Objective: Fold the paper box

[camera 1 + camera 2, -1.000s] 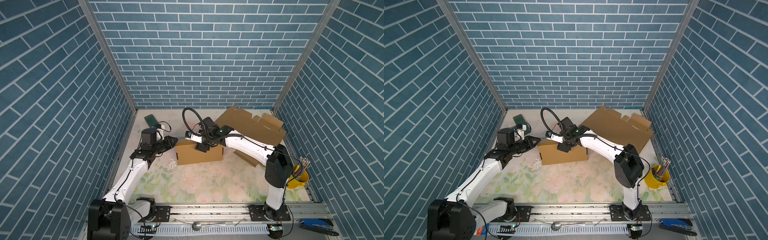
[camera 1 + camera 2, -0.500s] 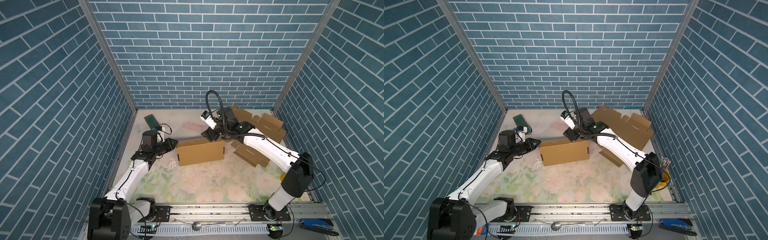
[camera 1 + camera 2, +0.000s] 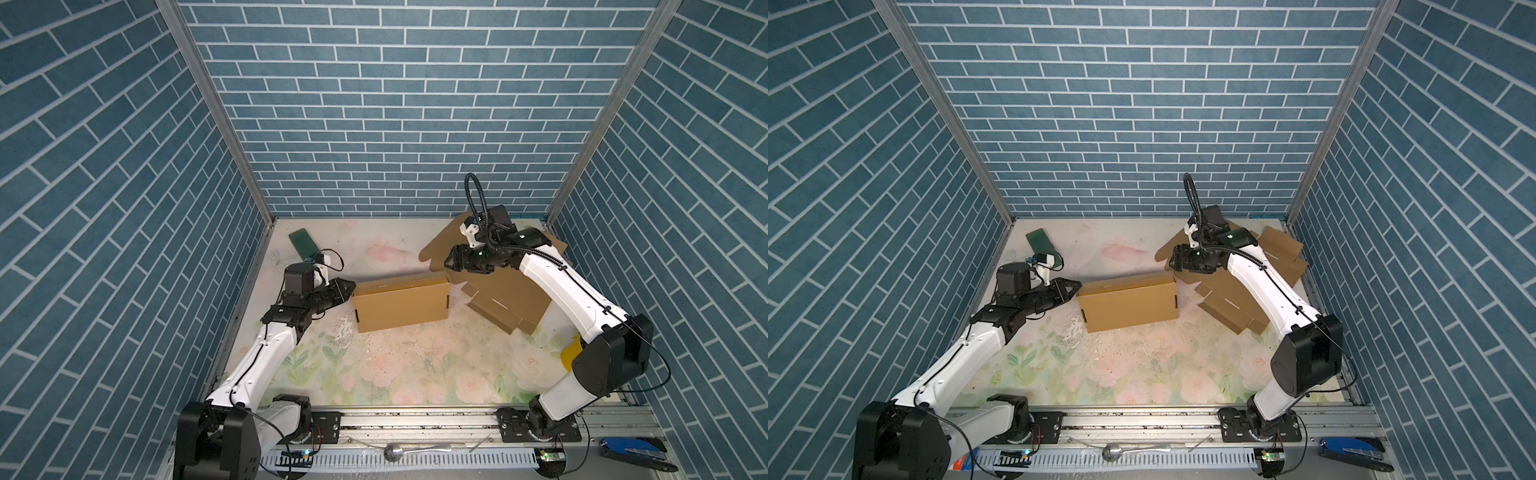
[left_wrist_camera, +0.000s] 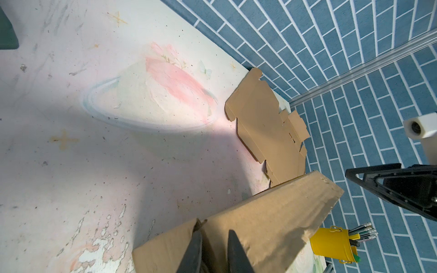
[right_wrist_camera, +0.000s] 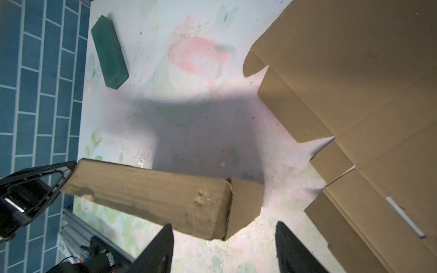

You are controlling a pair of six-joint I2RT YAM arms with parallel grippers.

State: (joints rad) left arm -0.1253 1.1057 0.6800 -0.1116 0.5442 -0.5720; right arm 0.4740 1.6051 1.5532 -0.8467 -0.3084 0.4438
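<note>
Paper box point(image 3: 401, 305) lies at scene centre in both top views, long axis left to right. Left gripper point(image 3: 347, 286) pinches its left end; right gripper point(image 3: 455, 262) hangs over its far right corner. Left wrist: fingers point(image 4: 195, 250) nearly closed on cardboard. Right wrist: fingers point(image 5: 165, 245) wide apart, empty, that corner seen between them.

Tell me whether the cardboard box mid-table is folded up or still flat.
Folded up: the box stands as a closed block with top, front and end faces, unlike the flat cardboard sheets beside it.
</note>
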